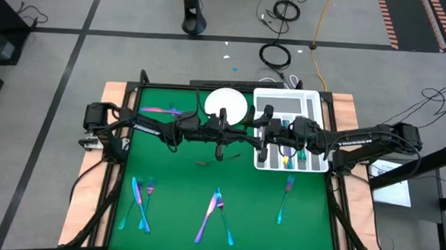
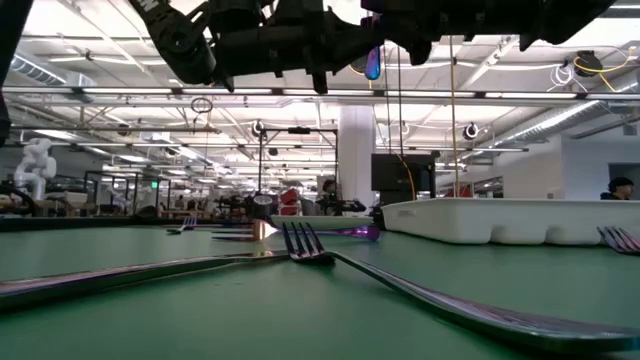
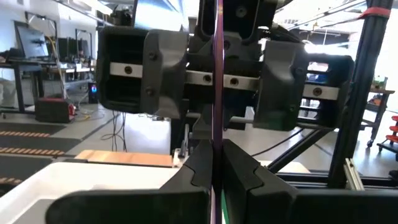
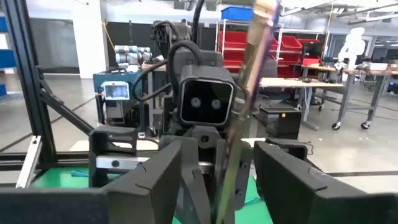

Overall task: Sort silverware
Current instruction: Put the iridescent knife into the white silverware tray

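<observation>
Silverware (image 1: 214, 210) lies scattered on the near part of the green worktop (image 1: 174, 191): three pieces at the left (image 1: 140, 203), a crossed pair at the middle, and a fork (image 1: 286, 197) toward the right. Farther back, both arms meet above the worktop, just beside the white tray (image 1: 262, 159). The left pincer (image 3: 212, 163) is clamped on a slim purple piece (image 3: 218, 74), which stands upright between its fingers. The right pincer (image 4: 219, 163) faces it with fingers spread apart; the same piece (image 4: 249, 87) runs tilted through the gap between them, and contact cannot be told. Beyond them, a white plate (image 1: 226, 104) sits at the far edge beside the tray, with one more piece (image 1: 161, 110) to its left.
</observation>
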Robot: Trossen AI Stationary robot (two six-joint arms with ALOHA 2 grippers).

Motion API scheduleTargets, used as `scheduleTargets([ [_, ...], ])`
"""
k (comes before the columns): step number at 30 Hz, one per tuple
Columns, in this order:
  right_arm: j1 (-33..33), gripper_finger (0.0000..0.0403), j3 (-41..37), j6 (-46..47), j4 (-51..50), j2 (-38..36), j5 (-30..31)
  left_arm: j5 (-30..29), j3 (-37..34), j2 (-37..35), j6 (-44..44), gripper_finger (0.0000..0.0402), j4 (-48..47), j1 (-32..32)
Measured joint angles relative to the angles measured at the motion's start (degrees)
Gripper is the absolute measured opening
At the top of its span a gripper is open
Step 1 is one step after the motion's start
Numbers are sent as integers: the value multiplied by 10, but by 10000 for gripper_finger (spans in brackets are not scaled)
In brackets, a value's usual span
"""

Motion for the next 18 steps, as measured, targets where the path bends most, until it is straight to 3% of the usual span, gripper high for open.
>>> scheduleTargets([
  [11, 0, 158, 1, -9, -26, -15, 1, 0, 0, 0, 13, 12, 17, 5],
  [18, -1, 82, 1, -14, -23, -16, 1, 0, 0, 0, 13, 12, 18, 5],
])
